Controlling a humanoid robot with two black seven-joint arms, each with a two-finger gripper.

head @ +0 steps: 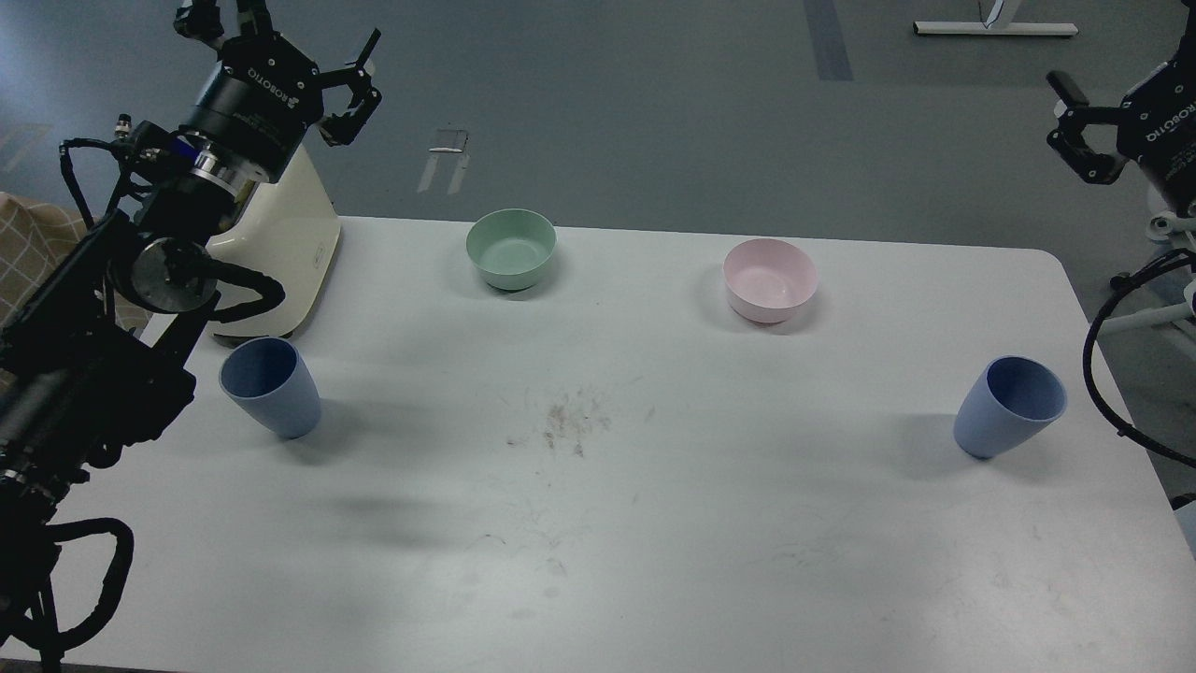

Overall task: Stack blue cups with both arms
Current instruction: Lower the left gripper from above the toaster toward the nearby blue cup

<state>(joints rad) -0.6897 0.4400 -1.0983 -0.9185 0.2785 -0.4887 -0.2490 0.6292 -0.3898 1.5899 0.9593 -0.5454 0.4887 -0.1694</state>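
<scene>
Left tool (280, 42) spread open, empty, right tool (1074, 126) half cut off, opening unclear, blue cups (271, 386) (1010, 406) apart.

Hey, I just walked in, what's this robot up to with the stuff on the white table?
Nothing is being handled yet. Both black grippers are raised and open, holding nothing: the left gripper above the table's far-left corner, the right gripper off the far-right side. Two matte periwinkle-blue tumblers stand apart on the white table, the left blue cup near the left edge and the right blue cup near the right edge. A pale green bowl and a pink bowl sit farther back, untouched.
</scene>
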